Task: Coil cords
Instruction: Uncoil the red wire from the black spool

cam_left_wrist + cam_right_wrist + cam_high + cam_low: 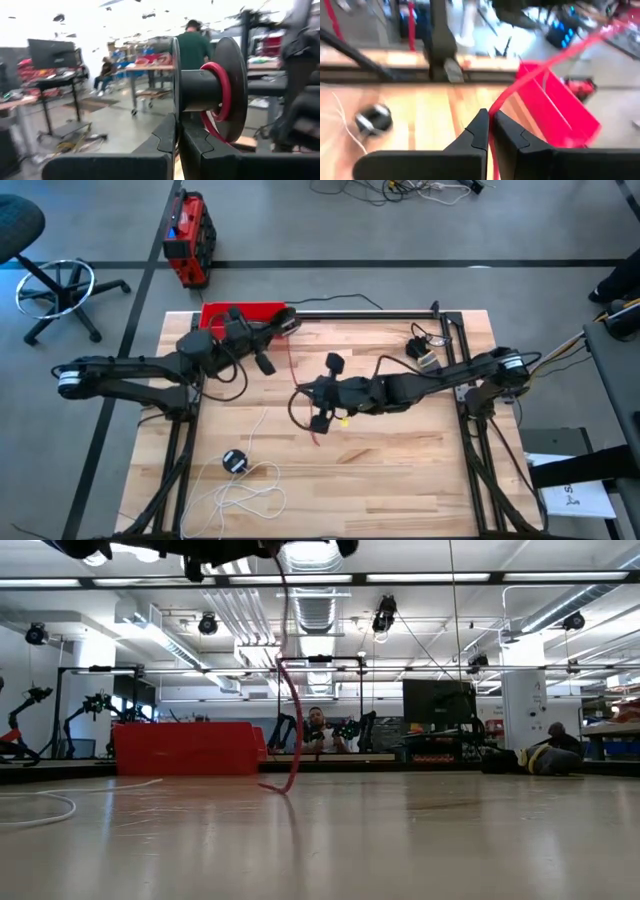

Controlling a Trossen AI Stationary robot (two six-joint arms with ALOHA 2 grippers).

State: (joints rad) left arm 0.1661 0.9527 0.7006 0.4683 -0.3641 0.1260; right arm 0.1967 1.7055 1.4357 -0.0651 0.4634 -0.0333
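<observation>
The red cord (292, 365) runs from a black reel (210, 87) down to the table, where its lower end (280, 785) rests on the wood. A few red turns sit on the reel's hub (224, 82). My left gripper (272, 330) is shut on the reel at the far left, in front of the red tray. My right gripper (312, 393) is shut on the red cord mid-table. The white cord (245, 490) lies loose near the front left, with its black disc (235, 461) flat on the wood. My left gripper pinches the edge of the reel's thin black flange (175, 112) between its two fingers. The reel is lifted clear of the table, its axle about level. My right gripper pinches the red cord (493, 114) between its two fingertips, a single strand, well below the reel. The cord climbs from the fingers toward the reel and trails slack below them onto the table.
A red tray (243, 312) stands at the table's far left edge. Small dark parts and cables (422, 350) lie at the far right. A red toolbox (187, 240) and an office chair (50, 280) stand on the floor beyond the table.
</observation>
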